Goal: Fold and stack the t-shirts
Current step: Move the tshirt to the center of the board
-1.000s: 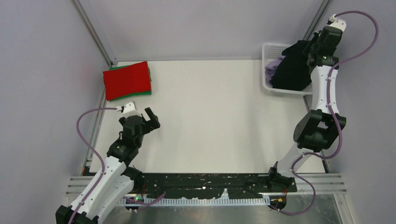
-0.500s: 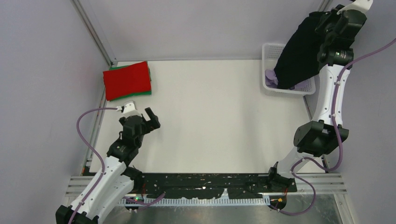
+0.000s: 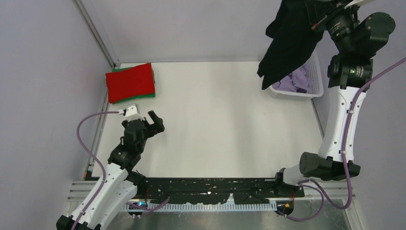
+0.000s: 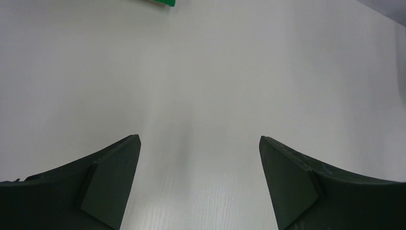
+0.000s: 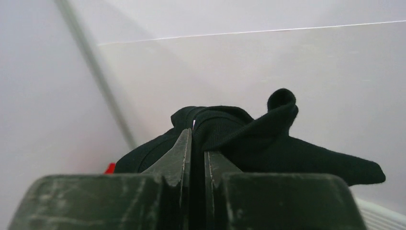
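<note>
Hanging from the right gripper (image 5: 197, 143), whose fingers pinch its cloth, the black t-shirt (image 3: 287, 40) dangles above the basket (image 3: 316, 89) holding the lavender t-shirt (image 3: 297, 81). The red t-shirt (image 3: 130, 82) lies folded on the green t-shirt (image 3: 143, 97), far left. The left gripper (image 4: 198, 182) hovers over the table (image 3: 215, 120), fingers spread.

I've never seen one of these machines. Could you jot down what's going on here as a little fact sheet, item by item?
Right gripper: shut on the black t-shirt, raised high
Black t-shirt: unfolded, hanging by the basket
Left gripper: open, empty, over the table
Folded stack: red t-shirt on top of green t-shirt, far left corner
Basket contents: crumpled lavender t-shirt
</note>
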Available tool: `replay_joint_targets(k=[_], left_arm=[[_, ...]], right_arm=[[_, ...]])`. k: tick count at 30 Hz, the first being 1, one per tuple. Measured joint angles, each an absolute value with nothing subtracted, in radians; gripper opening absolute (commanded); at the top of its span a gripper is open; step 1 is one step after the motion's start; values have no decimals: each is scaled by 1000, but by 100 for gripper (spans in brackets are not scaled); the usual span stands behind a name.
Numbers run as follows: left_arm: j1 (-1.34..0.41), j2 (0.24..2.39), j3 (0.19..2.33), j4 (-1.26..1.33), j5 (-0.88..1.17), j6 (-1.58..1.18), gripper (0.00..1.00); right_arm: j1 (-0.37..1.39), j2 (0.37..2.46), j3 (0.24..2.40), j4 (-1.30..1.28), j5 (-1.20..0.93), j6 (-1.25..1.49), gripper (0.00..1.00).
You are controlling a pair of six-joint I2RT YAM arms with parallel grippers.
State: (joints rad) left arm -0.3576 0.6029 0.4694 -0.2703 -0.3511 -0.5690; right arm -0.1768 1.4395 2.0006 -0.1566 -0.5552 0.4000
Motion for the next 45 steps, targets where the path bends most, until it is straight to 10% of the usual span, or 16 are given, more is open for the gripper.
replay_joint_targets(k=[20, 22, 31, 45], left_arm=[[-358, 556, 469, -294, -332, -577, 99], [-358, 559, 469, -293, -329, -578, 99], [-358, 691, 470, -249, -258, -593, 99], [-362, 1180, 687, -173, 94, -568, 99]], right_arm=[[420, 1362, 1314, 110, -723, 540, 9], [392, 1308, 1153, 80, -694, 535, 14], [101, 1255, 671, -167, -271, 463, 98], [148, 948, 670, -259, 138, 316, 95]])
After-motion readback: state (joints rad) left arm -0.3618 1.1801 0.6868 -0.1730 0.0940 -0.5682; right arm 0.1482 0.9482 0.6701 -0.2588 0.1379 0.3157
